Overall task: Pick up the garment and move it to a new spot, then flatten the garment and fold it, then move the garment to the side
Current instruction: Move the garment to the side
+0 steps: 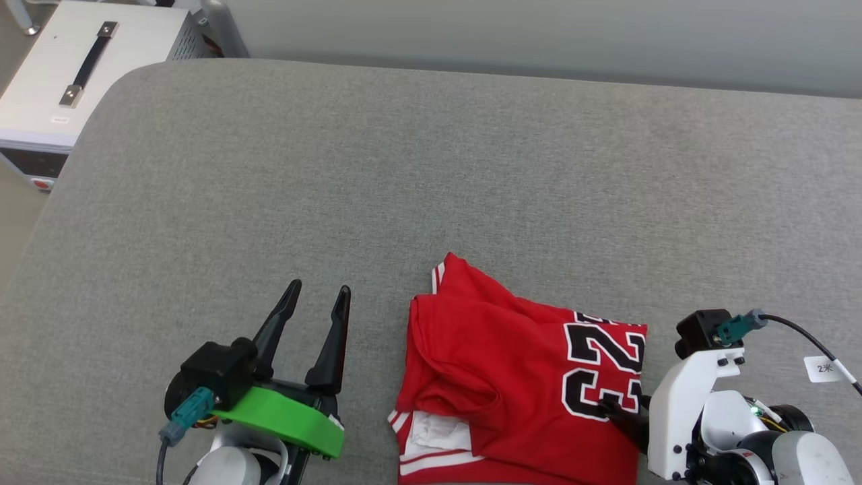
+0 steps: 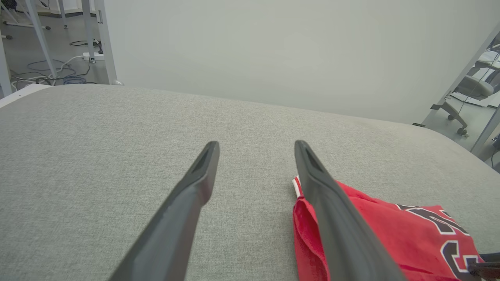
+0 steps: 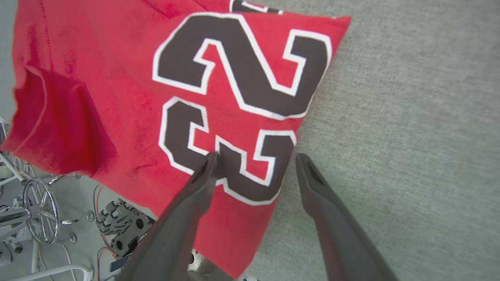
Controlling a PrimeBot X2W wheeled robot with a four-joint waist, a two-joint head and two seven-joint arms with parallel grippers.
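Garment [image 1: 512, 377] lies loosely folded at the near edge of the grey cushion [image 1: 337, 168], left gripper [image 1: 320, 291] beside it, right gripper [image 3: 256, 156] over its right edge, both spread and empty; folding looks done, side move probably left.

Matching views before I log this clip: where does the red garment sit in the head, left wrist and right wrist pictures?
Head view: the garment lies lower centre-right, crumpled on the grey cushion.
Left wrist view: garment in the lower right corner.
Right wrist view: garment spread from the upper left to the centre.
Shared landmark: the black number print with its white outline.
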